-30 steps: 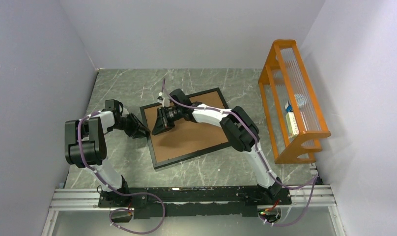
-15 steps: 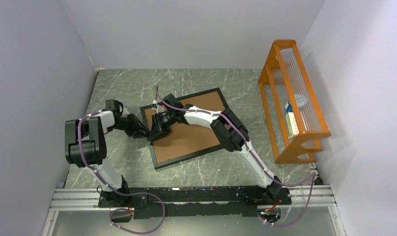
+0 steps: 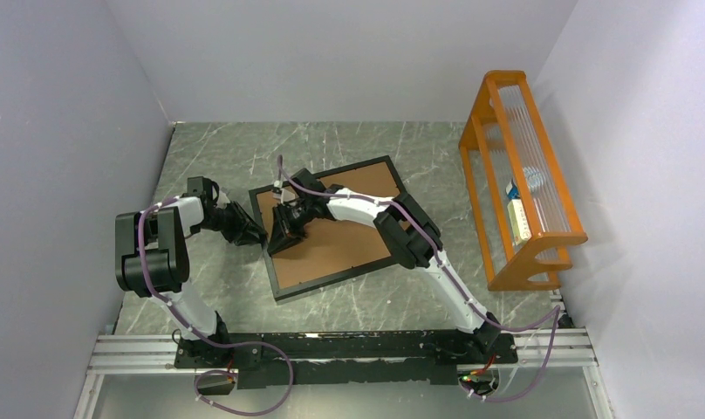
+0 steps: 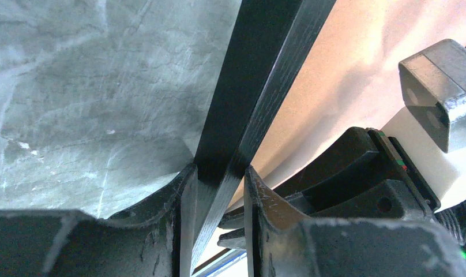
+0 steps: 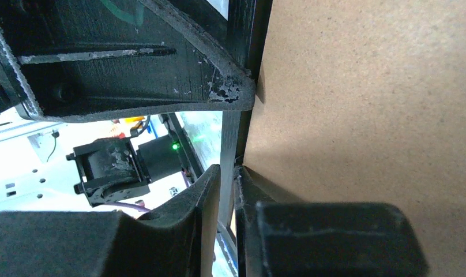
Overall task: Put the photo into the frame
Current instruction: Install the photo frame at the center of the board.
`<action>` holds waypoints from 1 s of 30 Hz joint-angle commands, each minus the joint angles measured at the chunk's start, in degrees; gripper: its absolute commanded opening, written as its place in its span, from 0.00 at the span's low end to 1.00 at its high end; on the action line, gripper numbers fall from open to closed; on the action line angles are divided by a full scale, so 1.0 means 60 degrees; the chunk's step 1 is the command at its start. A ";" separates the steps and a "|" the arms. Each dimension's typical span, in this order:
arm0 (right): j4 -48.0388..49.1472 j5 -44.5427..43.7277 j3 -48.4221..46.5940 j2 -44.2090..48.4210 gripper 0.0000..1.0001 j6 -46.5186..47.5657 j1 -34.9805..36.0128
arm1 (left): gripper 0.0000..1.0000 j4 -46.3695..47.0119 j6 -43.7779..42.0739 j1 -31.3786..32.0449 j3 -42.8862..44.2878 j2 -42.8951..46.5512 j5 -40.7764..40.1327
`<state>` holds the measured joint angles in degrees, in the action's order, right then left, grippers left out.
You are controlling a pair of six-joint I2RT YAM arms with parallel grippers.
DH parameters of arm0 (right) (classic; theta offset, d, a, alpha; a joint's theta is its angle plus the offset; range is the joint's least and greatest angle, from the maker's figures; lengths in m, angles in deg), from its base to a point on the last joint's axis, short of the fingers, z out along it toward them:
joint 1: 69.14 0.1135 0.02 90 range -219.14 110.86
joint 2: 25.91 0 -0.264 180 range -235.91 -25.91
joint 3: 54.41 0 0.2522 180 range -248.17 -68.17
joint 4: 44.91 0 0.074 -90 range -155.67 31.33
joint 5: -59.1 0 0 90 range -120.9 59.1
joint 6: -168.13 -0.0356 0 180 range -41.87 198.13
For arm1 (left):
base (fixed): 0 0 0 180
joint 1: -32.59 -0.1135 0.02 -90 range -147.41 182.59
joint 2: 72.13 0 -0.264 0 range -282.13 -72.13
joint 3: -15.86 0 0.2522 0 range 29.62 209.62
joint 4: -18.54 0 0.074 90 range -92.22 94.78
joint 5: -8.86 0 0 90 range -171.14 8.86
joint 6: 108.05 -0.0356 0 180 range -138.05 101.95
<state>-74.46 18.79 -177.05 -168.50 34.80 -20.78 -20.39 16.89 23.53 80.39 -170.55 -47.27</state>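
- The frame (image 4: pixel 259 69) lies flat on the bench (image 4: pixel 75 86), back up, with the brown backing board (image 5: pixel 363 86) filling its opening; its long sides run from near left to far right, and its short left rail runs near to far
- The left tool (image 4: pixel 218 170) is closed on that left rail from the outer, bench side; the black rail sits between its fingers
- The right tool (image 5: pixel 228 173) is slightly open at the inner edge of the same rail, not gripping it, reaching leftward over the board; the two tools are just beside each other
- The photo shows in no view; whether it lies under the board I cannot tell
- Judgement: the next move turns on this shared left rail; the rest of the frame lies to the right of both tools, so any lift would hinge about the far-right side
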 commanded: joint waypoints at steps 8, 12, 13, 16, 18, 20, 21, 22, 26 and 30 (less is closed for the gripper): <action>0.2793 -0.0404 0.1530 0.1515 0.04 -0.0289 -0.0019 | 0.23 -0.0591 -0.0026 0.0074 -0.0107 -0.0015 -0.0017; 0.2909 -0.0279 0.1334 0.1606 0.03 -0.0361 -0.0003 | 0.24 -0.0559 0.0002 0.0074 -0.0206 0.0063 -0.0071; 0.3031 -0.0206 0.1344 0.1570 0.03 -0.0442 0.0004 | 0.24 -0.0572 0.0005 0.0074 -0.0200 0.0055 -0.0077; 0.3206 -0.0113 0.1304 0.1453 0.02 -0.0590 0.0032 | 0.23 -0.0642 -0.0028 0.0067 -0.0145 0.0030 -0.0103; 0.2844 -0.0210 0.1068 0.1268 0.02 -0.0451 0.0054 | 0.23 -0.0675 -0.0054 0.0074 -0.0126 0.0025 -0.0135; 0.2392 -0.0302 0.0819 0.1062 0.03 -0.0330 0.0069 | 0.23 -0.0672 -0.0052 0.0065 -0.0125 0.0015 -0.0129; 0.2329 -0.0325 0.0783 0.0984 0.03 -0.0380 0.0084 | 0.23 -0.0656 -0.0039 0.0073 -0.0125 0.0013 -0.0123; 0.2354 -0.0333 0.0802 0.0909 0.04 -0.0503 0.0074 | 0.23 -0.0654 -0.0044 0.0074 -0.0125 0.0005 -0.0122; 0.2396 -0.0416 0.0828 0.0707 0.05 -0.0646 0.0081 | 0.23 -0.0656 -0.0055 0.0072 -0.0161 -0.0012 -0.0136; 0.1924 -0.0500 0.0477 0.0421 0.06 -0.0517 0.0098 | 0.23 -0.0639 -0.0037 0.0074 -0.0169 -0.0032 -0.0137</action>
<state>-60.82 16.91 -170.86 -164.13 31.41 -20.54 -20.63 16.87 23.53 80.37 -170.55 -47.29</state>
